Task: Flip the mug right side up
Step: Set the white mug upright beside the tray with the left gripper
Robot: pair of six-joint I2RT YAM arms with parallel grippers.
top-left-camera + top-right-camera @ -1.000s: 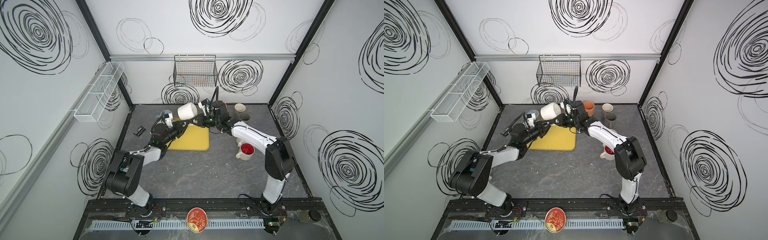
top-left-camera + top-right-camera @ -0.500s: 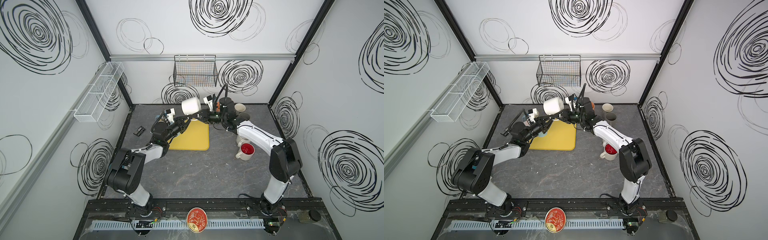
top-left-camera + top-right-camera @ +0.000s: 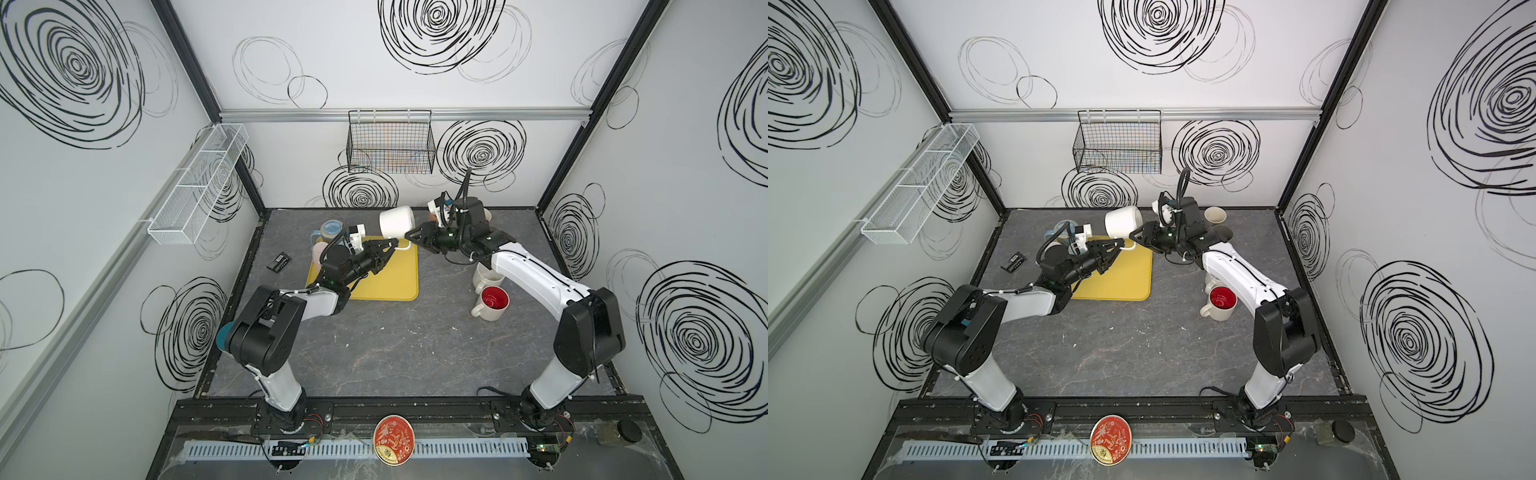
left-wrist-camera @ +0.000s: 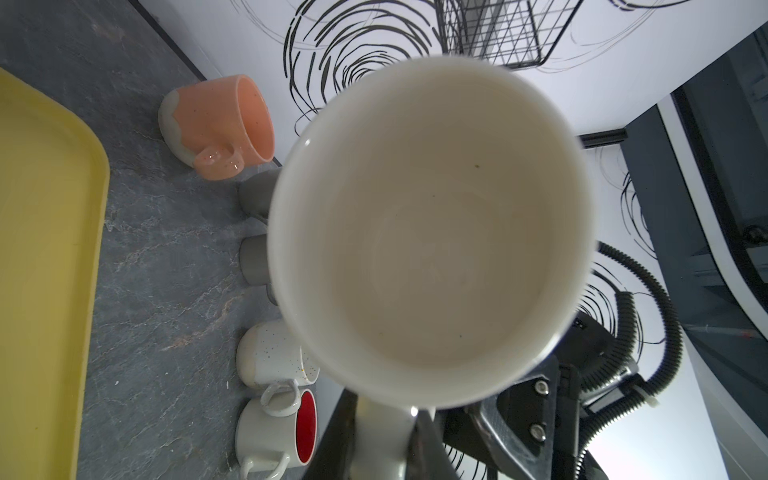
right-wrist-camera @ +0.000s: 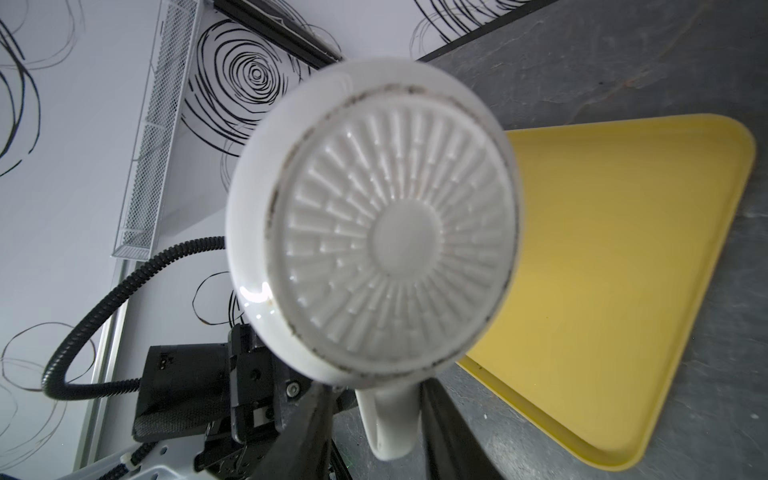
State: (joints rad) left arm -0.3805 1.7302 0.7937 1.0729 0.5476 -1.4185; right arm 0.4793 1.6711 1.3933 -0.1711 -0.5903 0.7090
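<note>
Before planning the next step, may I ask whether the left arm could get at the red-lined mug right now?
Probably not: the left gripper is shut on the handle of the white mug, and the red-lined mug stands away beside the right arm.

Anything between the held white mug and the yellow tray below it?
Nothing visible. The white mug hangs by its handle in the shut left gripper above the yellow tray's far end; its visible surface is bare. The open right gripper flanks the same handle.

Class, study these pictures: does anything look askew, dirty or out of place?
The white mug lies sideways in mid-air by the yellow tray, pinched by its handle in the left claw. Dark grime rings its base.
</note>
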